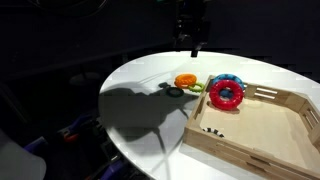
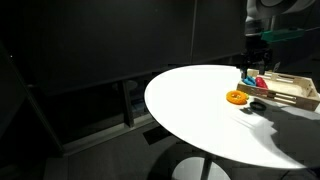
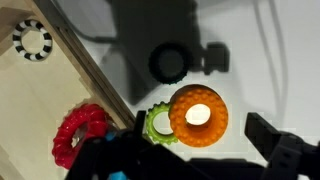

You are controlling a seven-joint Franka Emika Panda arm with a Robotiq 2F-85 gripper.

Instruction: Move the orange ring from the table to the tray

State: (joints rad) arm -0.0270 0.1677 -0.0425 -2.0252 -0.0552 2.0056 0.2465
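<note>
— Orange flat plastic ring (image 3: 198, 117): where does it lie?

— On the bare top of the large round white table (image 1: 140, 90), well in from the rim and just off a corner of the shallow rectangular light-wood tray (image 1: 250, 130). It is outside the tray wall.

— What is around it?

— In the wrist view a light-green scalloped ring (image 3: 158, 125) touches its side and is partly tucked under it. A thin dark ring (image 3: 168, 63) lies just beside it with a narrow gap, further from the tray.

— And the gripper (image 1: 191, 45)?

— It hangs above the ring, clear of the table. In the wrist view its dark fingers (image 3: 285, 150) stand wide apart on either side of the ring, and nothing is between them.

— What is in the tray?

— A knobbly red ring (image 3: 80, 135) sits just inside the wall near that corner. It does not lie flat but leans on a blue ring. The wrist view shows a black-and-white striped ring (image 3: 32, 41) on the tray floor. An exterior view shows the whole tray, which sits close to the table's rim.
</note>
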